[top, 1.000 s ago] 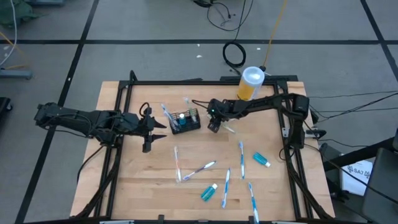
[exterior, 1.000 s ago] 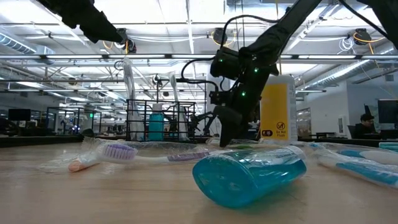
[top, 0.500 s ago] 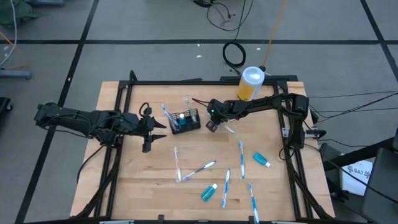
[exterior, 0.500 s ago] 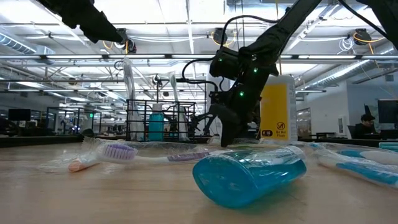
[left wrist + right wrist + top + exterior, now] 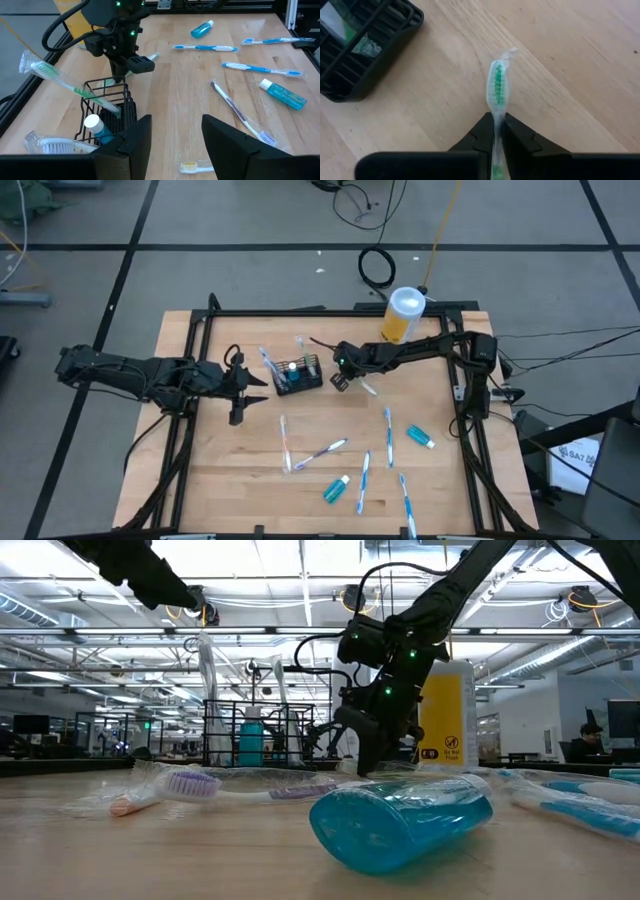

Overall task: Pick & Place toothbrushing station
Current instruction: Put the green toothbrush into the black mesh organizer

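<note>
Nearest the table's front edge: a teal toothpaste tube point(image 5: 336, 488) lies on its side among 3 blue-and-white toothbrushes point(image 5: 363, 479); in the low view the same tube point(image 5: 402, 823) fills the foreground.
Mid-table loose items: a purple-bristled toothbrush point(image 5: 320, 452) in clear wrap lies beside an orange-tipped one point(image 5: 285, 443); a second teal tube point(image 5: 420, 437) lies toward the right side, apart from the rest.
Left gripper point(image 5: 236, 389): hovers just left of the caddy, fingers point(image 5: 137, 137) spread part-way with nothing between them.
Black wire-mesh caddy point(image 5: 298, 374): stands upright at mid-table between both grippers, holding a teal tube point(image 5: 98, 128) and 2 wrapped toothbrushes that lean out over its rim.
Right gripper point(image 5: 341, 380): just right of the caddy, low over the wood, jaws closed on the handle of a wrapped green-bristled toothbrush point(image 5: 498, 90) whose head points forward over bare tabletop, clear of the caddy.
Far edge: a yellow canister point(image 5: 401, 315) with a white lid stands behind the right arm.
Room beyond: a person sits at a desk at far right in the low view.
</note>
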{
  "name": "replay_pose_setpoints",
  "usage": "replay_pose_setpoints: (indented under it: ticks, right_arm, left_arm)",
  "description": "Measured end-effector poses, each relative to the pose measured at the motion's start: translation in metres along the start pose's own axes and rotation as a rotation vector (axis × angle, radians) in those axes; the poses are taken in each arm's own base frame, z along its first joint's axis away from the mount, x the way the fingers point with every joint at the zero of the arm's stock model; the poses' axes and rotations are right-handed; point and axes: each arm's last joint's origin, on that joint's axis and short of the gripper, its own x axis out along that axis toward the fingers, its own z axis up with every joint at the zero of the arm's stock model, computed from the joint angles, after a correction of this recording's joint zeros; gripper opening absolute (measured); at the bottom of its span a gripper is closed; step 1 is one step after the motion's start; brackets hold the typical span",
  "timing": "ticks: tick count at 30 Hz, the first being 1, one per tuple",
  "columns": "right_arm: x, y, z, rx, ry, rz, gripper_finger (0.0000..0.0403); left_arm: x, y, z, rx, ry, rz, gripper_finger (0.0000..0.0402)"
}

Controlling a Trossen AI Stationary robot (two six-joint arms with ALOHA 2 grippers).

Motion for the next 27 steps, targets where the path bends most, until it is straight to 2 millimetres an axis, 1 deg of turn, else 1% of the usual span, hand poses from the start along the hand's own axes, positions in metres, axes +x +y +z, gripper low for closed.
replay_pose_setpoints:
  ticks: [2,4,10,18,23,27]
  right_arm:
    - [-0.008,0.001,0.000,-0.001,0.001,0.002,0.0013]
    - [-0.014,0.003,0.003,-0.001,-0.041,-0.003,0.0007]
    - [-0.040,0.009,0.008,-0.007,-0.144,-0.068,0.0015]
    - [-0.079,0.023,0.014,-0.042,-0.313,-0.095,0.0009]
    - [-0.105,0.034,0.019,-0.062,-0.502,-0.188,0.0011]
    - [-0.124,0.048,0.029,-0.082,-0.696,-0.189,0.0012]
  left_arm:
    - [0.000,0.000,0.000,-0.006,0.000,0.000,0.0177]
    - [0.000,0.000,0.000,-0.014,0.001,0.000,0.0177]
    - [0.000,-0.001,0.000,-0.022,0.005,-0.004,0.0177]
    - [0.000,-0.001,-0.001,-0.021,0.008,-0.008,0.0177]
    - [0.000,-0.001,-0.001,-0.021,0.007,-0.007,0.0177]
    - [0.000,-0.001,-0.001,-0.022,0.006,-0.007,0.0177]
